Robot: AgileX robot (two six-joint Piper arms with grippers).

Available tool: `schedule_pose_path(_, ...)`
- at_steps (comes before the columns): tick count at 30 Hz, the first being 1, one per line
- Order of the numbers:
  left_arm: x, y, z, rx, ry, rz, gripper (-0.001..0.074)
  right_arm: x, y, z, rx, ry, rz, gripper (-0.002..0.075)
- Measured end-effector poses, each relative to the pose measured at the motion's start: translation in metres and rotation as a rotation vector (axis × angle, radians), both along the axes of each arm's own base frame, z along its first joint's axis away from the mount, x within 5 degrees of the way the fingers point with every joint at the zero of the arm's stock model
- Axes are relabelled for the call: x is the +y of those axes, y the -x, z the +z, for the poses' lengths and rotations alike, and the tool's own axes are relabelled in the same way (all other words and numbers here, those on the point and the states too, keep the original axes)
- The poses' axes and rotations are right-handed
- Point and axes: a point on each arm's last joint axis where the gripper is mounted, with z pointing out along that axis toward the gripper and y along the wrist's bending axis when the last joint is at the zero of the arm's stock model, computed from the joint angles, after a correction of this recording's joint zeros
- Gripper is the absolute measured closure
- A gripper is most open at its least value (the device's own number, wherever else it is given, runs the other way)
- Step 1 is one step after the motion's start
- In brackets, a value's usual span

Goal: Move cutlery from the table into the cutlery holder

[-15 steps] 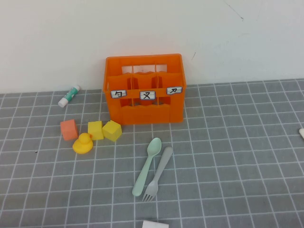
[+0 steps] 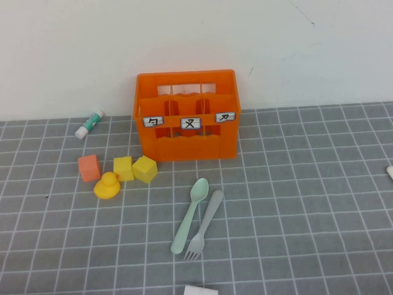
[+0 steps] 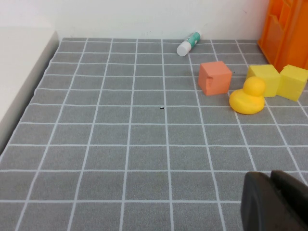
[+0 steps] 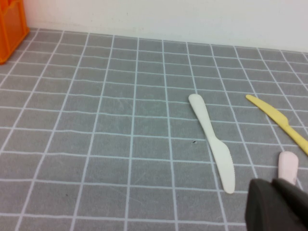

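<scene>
A pale mint-green spoon (image 2: 190,215) and a light grey fork (image 2: 206,224) lie side by side on the grey gridded table (image 2: 307,184), in front of the orange cutlery holder (image 2: 186,114), which stands against the back wall. Neither gripper shows in the high view. My left gripper (image 3: 271,179) is shut and empty low over the table at the left, near the toys; the holder's edge (image 3: 286,29) shows beyond them. My right gripper (image 4: 272,185) is shut and empty over the table's right side, with the holder's corner (image 4: 10,29) far off.
Left of the holder lie a white-and-green tube (image 2: 89,123), an orange cube (image 2: 89,167), two yellow cubes (image 2: 134,168) and a yellow duck (image 2: 107,185). Near my right gripper lie a white knife (image 4: 211,142), a yellow knife (image 4: 279,122) and a pink piece (image 4: 288,166).
</scene>
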Motion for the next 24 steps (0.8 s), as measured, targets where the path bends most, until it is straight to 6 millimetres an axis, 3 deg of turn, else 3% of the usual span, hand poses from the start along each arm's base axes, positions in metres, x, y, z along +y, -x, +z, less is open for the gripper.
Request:
schedule_pose_path(16,0.0,0.0,0.0,0.0,0.0,0.0,0.0736,-0.0006,0.0,0.0001,0.0,0.016,-0.001,0.0729)
schedule_pose_path(24,0.0,0.0,0.0,0.0,0.0,0.0,0.0736,-0.0075,0.0002,0.0008,0.003,0.21,-0.016,0.0729)
